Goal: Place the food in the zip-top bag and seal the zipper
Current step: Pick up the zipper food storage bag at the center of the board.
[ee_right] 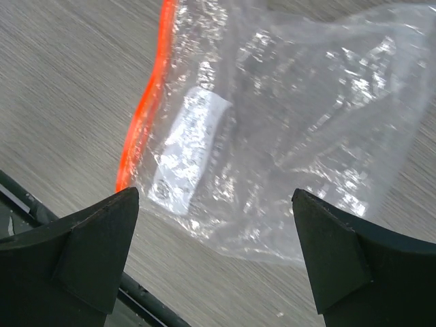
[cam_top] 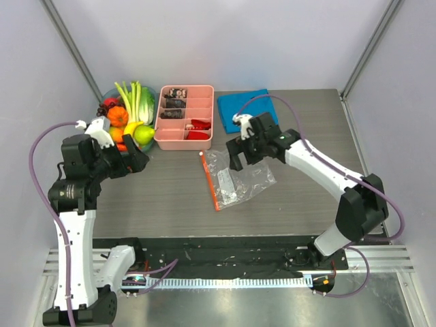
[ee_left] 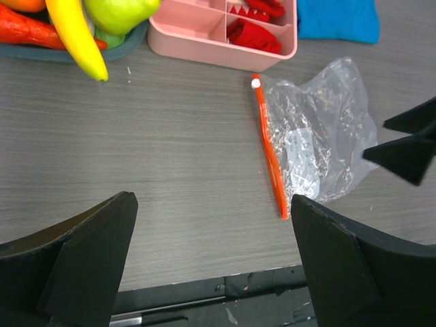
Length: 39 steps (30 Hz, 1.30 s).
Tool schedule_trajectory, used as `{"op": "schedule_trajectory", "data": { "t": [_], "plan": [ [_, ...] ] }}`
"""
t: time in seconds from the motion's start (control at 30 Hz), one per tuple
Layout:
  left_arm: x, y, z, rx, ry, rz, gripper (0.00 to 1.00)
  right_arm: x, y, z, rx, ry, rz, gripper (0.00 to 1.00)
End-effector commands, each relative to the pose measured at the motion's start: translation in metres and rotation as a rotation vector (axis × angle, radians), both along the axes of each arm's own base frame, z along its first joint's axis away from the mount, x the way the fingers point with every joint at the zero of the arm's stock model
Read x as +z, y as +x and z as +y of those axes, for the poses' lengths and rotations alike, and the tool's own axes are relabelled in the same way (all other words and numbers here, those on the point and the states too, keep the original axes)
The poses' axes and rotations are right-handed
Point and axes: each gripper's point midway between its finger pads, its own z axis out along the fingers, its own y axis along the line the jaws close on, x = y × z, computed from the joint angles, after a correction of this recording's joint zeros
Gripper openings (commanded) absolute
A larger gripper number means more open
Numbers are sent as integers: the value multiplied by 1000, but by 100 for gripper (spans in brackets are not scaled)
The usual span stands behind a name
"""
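Grey wood-grain table (cam_top: 170, 204), seen from above w/ my two arms at the near edge. Task looks barely begun: nothing bagged, nothing sealed.

The food (cam_top: 126, 116) is heaped at the far-left corner beside a pink tray (cam_top: 184, 139). It includes a banana (ee_left: 78, 41), a pear (ee_left: 119, 12), orange pieces & leafy greens, all well apart from the bag. The clear bag (cam_top: 242, 178) lies flat & empty near table centre, in front of the tray.

My right gripper (cam_top: 244, 161) hangs over the bag's far edge, jaws spread wide, holding nothing. My left gripper (cam_top: 136, 163) sits near the food, jaws just as wide, also empty.

The orange-red zipper (cam_top: 209, 182) runs along the bag's left edge; can't tell if it's open or closed. Its small white slider (ee_left: 255, 83) is at the far end, by the tray.

Left to do: open the mouth, load each piece, zip.
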Motion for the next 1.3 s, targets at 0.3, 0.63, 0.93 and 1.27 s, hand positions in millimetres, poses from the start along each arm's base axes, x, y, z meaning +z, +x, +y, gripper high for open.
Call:
{"op": "schedule_trajectory", "data": {
  "t": [0.3,0.63,0.93,1.27],
  "plan": [
    [2,4,12,74,20,-41,100,-50,-3,112,41,-210,-71,74],
    [-8,7,16,84,39,-24,100,-84,-5,127,22,-304,-74,70],
    [-13,6,15,82,39,-13,100,-113,-12,132,25,-319,-1,60],
    [-20,9,12,59,27,23,100,-80,-13,134,53,-240,-2,1]
  ]
}}
